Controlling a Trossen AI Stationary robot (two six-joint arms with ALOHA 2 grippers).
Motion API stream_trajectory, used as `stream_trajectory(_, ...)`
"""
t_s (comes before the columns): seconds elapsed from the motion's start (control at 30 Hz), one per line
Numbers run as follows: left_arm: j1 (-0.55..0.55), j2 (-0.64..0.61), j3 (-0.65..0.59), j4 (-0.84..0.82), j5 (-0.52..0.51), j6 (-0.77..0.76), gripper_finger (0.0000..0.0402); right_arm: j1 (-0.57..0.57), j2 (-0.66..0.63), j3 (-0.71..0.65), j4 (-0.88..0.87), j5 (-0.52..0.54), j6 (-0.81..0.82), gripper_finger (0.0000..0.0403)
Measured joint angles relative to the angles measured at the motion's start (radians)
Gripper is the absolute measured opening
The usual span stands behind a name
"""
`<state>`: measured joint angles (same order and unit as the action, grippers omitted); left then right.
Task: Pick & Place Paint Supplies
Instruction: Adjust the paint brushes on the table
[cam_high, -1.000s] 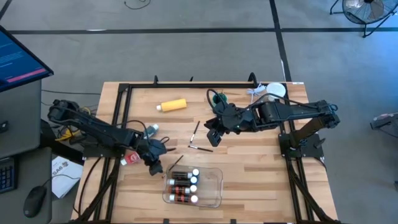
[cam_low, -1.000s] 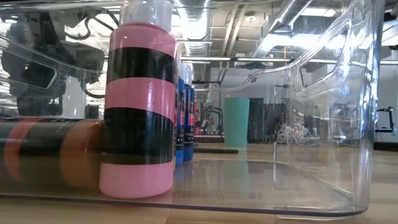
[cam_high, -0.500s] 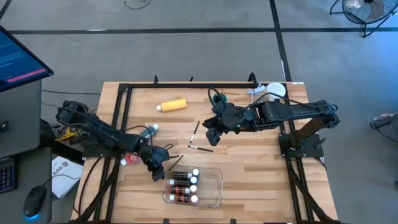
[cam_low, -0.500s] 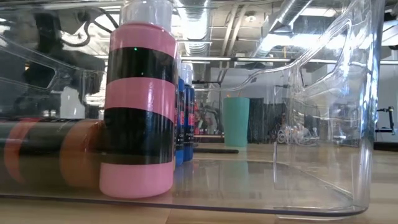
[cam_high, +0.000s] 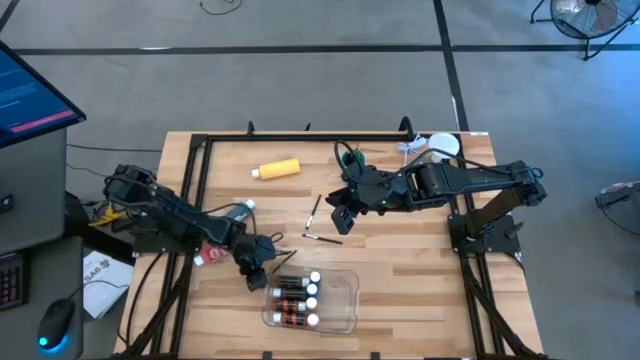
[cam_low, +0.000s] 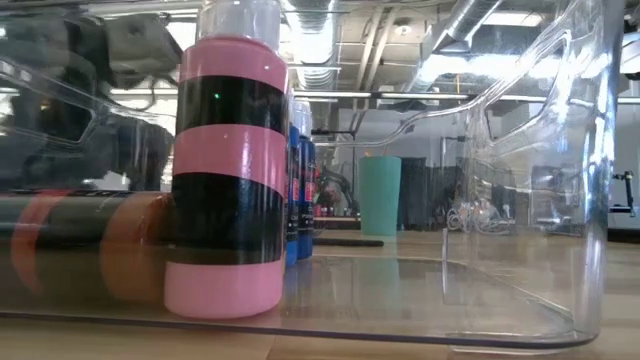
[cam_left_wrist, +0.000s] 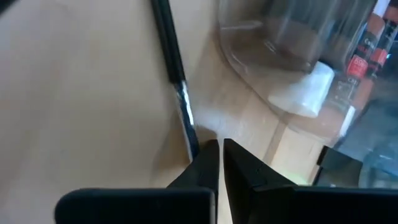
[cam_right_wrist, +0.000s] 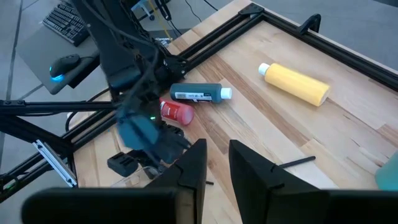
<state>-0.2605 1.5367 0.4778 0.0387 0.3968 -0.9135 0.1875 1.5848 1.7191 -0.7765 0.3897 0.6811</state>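
High view: left tool (cam_high: 262, 268) is sitting low on the tabletop (cam_high: 420, 270) right at the tray's (cam_high: 345, 300) corner, fingers pressed together beside a thin brush (cam_left_wrist: 177, 87). Small bottles (cam_high: 292, 298) are lying inside the tray, the yellow bottle (cam_high: 277, 169) farther back. Right tool (cam_high: 343, 213) is hovering mid-table over two more brushes (cam_high: 316, 222), fingers slightly apart, holding nothing.

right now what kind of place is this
Probably a robotics lab or workshop, not a home: a wooden table on a bare concrete floor, exposed ceiling ducts overhead, a monitor and keyboard beside the rig, and a floor fan.
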Motion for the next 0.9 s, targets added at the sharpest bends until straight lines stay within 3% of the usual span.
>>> stream_trajectory(0.27, 0.28, 0.017, 0.0, 0.007, 0.045, 0.181, 0.0001, 0.0, 0.0, 0.0, -0.001, 0.0, 0.0, 0.0062)
stream_trajectory(0.47, 0.42, 0.017, -0.001, 0.009, 0.052, 0.257, 0.0001, 0.002, 0.0, 0.0, -0.003, 0.0, 0.0, 0.0062)
stream_trajectory(0.6, 0.454, 0.019, 0.007, 0.018, 0.039, 0.261, 0.0001, 0.002, 0.0, 0.0, -0.005, 0.0, 0.0, 0.0062)
stream_trajectory(0.9, 0.46, 0.021, 0.079, 0.031, -0.115, 0.254, 0.0001, -0.001, 0.0, 0.0, 0.0, 0.0, 0.0, 0.0062)
